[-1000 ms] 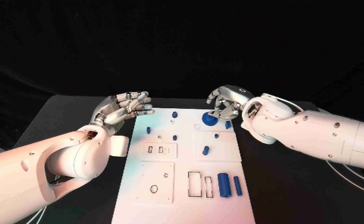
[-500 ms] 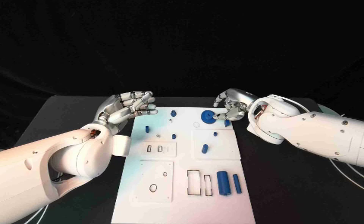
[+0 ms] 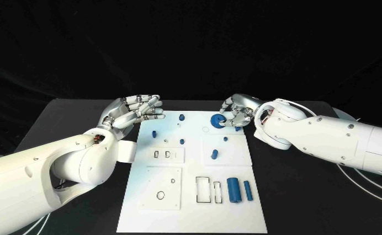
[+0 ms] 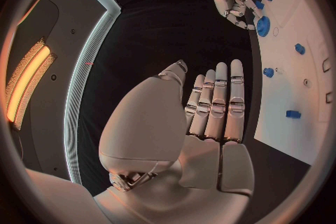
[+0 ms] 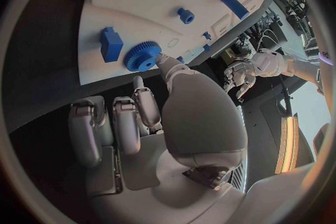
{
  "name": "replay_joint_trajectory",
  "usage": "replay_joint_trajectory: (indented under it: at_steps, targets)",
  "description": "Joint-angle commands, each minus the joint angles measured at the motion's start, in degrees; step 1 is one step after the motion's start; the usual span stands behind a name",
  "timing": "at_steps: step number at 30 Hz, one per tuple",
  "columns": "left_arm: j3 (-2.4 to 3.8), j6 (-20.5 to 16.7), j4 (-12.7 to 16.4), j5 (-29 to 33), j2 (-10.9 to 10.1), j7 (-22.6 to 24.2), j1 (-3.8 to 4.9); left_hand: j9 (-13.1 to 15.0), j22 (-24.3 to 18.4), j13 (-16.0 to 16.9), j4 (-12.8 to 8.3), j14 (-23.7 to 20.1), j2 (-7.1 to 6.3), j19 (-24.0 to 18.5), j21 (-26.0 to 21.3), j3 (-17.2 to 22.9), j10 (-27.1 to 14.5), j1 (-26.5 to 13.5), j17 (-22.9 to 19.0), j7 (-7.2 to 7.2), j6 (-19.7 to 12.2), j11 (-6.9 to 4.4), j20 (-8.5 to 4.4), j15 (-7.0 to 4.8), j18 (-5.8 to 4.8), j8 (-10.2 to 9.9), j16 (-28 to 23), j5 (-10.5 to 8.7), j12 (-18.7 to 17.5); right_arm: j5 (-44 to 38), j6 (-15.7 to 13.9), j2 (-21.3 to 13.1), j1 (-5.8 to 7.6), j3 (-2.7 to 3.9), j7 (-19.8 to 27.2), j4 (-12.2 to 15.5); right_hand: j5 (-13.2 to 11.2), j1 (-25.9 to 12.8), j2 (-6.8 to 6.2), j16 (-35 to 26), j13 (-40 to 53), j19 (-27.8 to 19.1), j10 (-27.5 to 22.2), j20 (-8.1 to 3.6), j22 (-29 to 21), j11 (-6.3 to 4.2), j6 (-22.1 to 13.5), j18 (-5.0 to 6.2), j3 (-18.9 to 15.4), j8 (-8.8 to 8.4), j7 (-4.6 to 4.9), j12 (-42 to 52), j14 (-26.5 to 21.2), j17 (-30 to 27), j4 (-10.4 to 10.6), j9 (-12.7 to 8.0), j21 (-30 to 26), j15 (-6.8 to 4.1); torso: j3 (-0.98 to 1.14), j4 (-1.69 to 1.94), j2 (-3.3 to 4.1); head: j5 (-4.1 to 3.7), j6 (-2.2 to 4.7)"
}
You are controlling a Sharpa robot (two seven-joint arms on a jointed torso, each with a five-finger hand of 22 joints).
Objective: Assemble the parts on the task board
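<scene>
My worry is the blue gear [image 3: 217,121] at the far end of the task board [image 3: 191,202]: my right hand [image 3: 239,112] sits right over it, and if I press or twist while the gear is not square on its seat, it could tip or skid off toward the small blue block [image 5: 111,43] just beside it, or nudge the whole board across the desk [image 3: 72,124]. I cannot tell from here whether the gear is fully seated or merely resting on the board. In the right wrist view one fingertip [image 5: 162,59] touches the gear's toothed rim, with the other fingers curled back and apart from it; I judge this a touch, not a grip, so nothing is held. My left hand [image 3: 131,111] hovers off the board's far left corner, fingers straight and close together, palm inward, holding nothing. Two blue cylinders [image 3: 234,190] lie at the near right of the board, untouched.
</scene>
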Motion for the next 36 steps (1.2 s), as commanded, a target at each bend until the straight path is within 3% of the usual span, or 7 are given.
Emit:
replay_joint_trajectory:
  at_steps: [1, 18, 26, 36]
  targets:
    - [0.05, 1.23, 0.02, -0.45, 0.12, 0.15, 0.07, -0.05, -0.08, -0.09, 0.09, -0.05, -0.19, 0.33, -0.36, 0.39, 0.15, -0.15, 0.05, -0.12, -0.15, 0.3, 0.21, 0.15, 0.79, -0.23, -0.26, -0.34, -0.23, -0.83, 0.91, 0.45, -0.16, -0.02, -0.66, -0.29, 0.28, 0.74, -0.02, 0.41, 1.21, 5.86, 0.42, 0.55, 14.9, -0.04, -0.42, -0.75, 0.04, 0.42, -0.13, 0.33, 4.77, 9.53, 0.26, 0.08, 0.18, 0.47, -0.03, 0.03, 0.0, -0.06, -0.11]
    - [0.05, 1.33, -0.06, -0.45, 0.04, 0.06, 0.07, -0.05, -0.08, -0.09, 0.09, -0.05, -0.19, 0.33, -0.36, 0.39, 0.15, -0.15, 0.05, -0.12, -0.15, 0.3, 0.21, 0.15, 0.79, -0.23, -0.26, -0.34, -0.23, -3.29, 1.5, 1.63, -0.66, -0.15, -1.03, -1.46, 0.36, 1.77, 0.26, 0.56, 1.77, 6.0, 0.57, 0.63, 15.08, -0.01, -0.26, -0.8, 0.46, 0.74, -0.11, 0.92, 4.83, 9.86, 0.14, 0.2, 0.3, 0.53, 0.0, -0.06, -0.02, -0.16, -0.4]
    - [0.05, 1.38, -0.08, -0.45, -0.04, -0.08, 0.07, -0.05, -0.08, -0.09, 0.09, -0.05, -0.19, 0.33, -0.36, 0.39, 0.15, -0.15, 0.05, -0.12, -0.15, 0.3, 0.21, 0.15, 0.79, -0.23, -0.26, -0.34, -0.23, -6.39, 1.63, 1.78, -0.87, -0.17, -1.41, -1.56, 0.53, 3.84, 0.82, 0.74, 3.03, 6.0, 1.27, 0.66, 15.08, -0.03, 0.59, -0.8, 2.24, 1.34, -0.12, 2.21, 4.89, 10.3, -0.64, 0.31, 0.3, 0.54, 0.03, -0.03, 0.02, -0.14, -0.45]
    - [0.05, 1.48, -0.06, -0.45, -0.08, -0.21, 0.07, -0.07, -0.15, -0.08, 0.12, -0.11, -0.2, 0.33, -0.43, 0.51, 0.16, -0.13, 0.12, -0.11, -0.16, 0.31, 0.23, 0.17, 0.79, -0.28, -0.37, -0.34, -0.38, -9.69, 1.13, 2.1, -1.28, -0.21, -2.11, -1.41, -1.14, 3.63, 0.77, 0.87, 4.67, 6.0, 2.65, 0.61, 15.08, -0.22, 2.26, -0.8, 3.87, 1.83, -0.36, 3.91, 4.94, 10.6, -0.28, 0.17, 0.3, 0.44, 0.01, -0.01, 0.0, -0.21, -0.6]
